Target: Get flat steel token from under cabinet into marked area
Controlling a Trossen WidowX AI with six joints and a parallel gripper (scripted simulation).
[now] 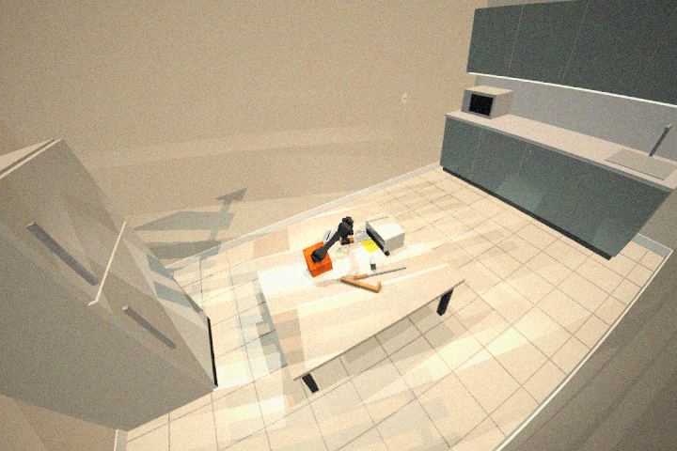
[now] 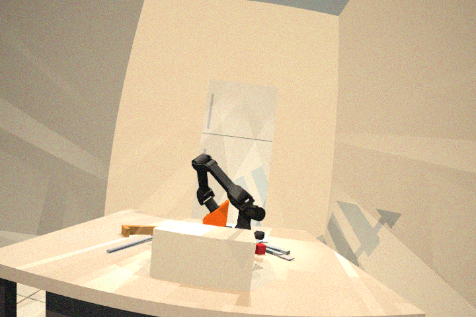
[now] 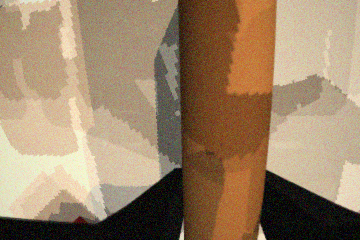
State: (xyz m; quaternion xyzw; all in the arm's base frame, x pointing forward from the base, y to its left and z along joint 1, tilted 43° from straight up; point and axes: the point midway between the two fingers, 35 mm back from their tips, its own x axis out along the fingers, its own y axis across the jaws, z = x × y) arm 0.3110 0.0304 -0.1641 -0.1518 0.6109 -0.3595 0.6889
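My gripper (image 1: 346,241) (image 3: 218,177) is shut on an orange-brown wooden handle (image 1: 351,241) (image 3: 253,55). A thin pale shaft (image 1: 361,238) runs from the handle toward the front of the white cabinet (image 1: 389,232) (image 2: 201,257). Whether its tip is under the cabinet is too small to tell. The yellow marked area (image 1: 369,244) lies in front of the cabinet, just beside the shaft. I cannot make out the steel token in any view. In the exterior view the cabinet hides the marked area and most of the gripper.
A red block (image 2: 260,248) is near the gripper, beside grey metal strips (image 2: 277,249). A second handled rod (image 1: 387,272) (image 2: 129,244) and an L-shaped wooden stick (image 1: 360,284) (image 2: 139,229) lie to the side. A small grey cup (image 1: 372,262) stands near the marked area.
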